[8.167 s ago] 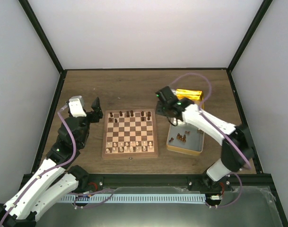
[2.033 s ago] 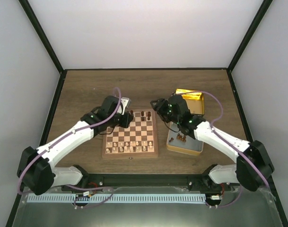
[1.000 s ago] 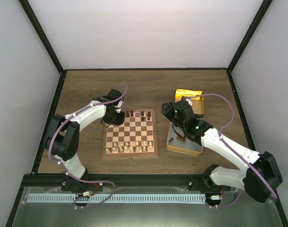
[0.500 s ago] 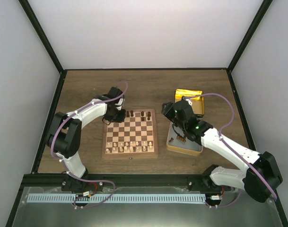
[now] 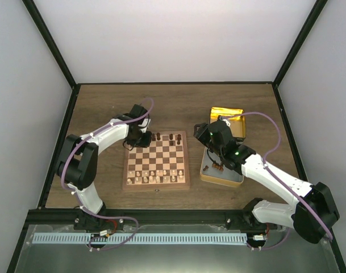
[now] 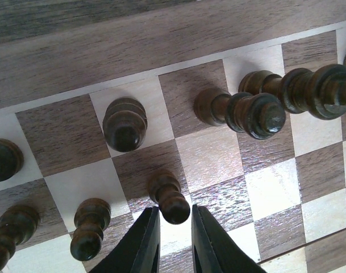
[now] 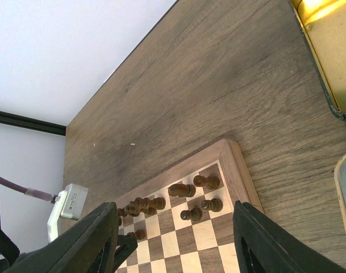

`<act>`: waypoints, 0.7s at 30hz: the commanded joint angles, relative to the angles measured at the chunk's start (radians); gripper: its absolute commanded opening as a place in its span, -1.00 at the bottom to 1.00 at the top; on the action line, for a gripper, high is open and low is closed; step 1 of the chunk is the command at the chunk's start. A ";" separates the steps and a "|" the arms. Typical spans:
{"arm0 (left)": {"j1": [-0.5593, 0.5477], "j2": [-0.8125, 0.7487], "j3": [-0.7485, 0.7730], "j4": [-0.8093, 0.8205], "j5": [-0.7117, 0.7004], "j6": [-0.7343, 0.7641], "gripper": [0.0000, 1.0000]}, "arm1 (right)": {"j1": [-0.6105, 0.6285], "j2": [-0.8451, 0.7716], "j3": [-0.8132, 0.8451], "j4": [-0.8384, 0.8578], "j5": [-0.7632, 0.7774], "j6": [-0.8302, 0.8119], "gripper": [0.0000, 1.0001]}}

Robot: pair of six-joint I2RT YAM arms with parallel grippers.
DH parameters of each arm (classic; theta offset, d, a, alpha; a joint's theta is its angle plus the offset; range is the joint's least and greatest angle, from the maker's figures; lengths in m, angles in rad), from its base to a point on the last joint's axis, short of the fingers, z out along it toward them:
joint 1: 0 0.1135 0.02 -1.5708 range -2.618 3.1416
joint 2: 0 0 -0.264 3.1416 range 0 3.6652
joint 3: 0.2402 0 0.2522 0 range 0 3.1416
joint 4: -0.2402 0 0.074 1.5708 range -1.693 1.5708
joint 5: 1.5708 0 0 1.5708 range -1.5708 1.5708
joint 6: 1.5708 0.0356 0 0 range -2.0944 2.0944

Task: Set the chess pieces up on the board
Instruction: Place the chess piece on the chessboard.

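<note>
The board lies at the table's middle, with dark chess pieces along its far rows. My left gripper is low over the far-left corner. In the left wrist view its gripper is opening around the round head of a dark pawn, whose base rests on a dark square. Other dark pieces stand around it. My right gripper hovers open beside the board's far-right corner. In the right wrist view that gripper holds nothing, and dark pieces stand below it.
Pale pieces fill the board's near rows. To the right of the board sits a gold tin holding several dark pieces. Its lid lies behind it. Dark rails edge the table.
Over the last second the left gripper has edged slightly right at the board's far-left corner. The right arm has not moved.
</note>
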State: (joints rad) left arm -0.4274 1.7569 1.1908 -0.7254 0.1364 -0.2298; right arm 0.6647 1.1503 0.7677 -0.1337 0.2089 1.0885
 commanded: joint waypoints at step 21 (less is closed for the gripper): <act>0.013 -0.275 -0.058 0.137 0.030 0.035 -0.30 | -0.056 -0.067 -0.020 -0.196 0.053 -0.171 0.14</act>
State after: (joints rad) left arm -0.4183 1.5696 1.1790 -0.7219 0.1272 -0.2100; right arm 0.6495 1.1152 0.7612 -0.1947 0.2279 0.9760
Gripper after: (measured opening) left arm 0.344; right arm 0.575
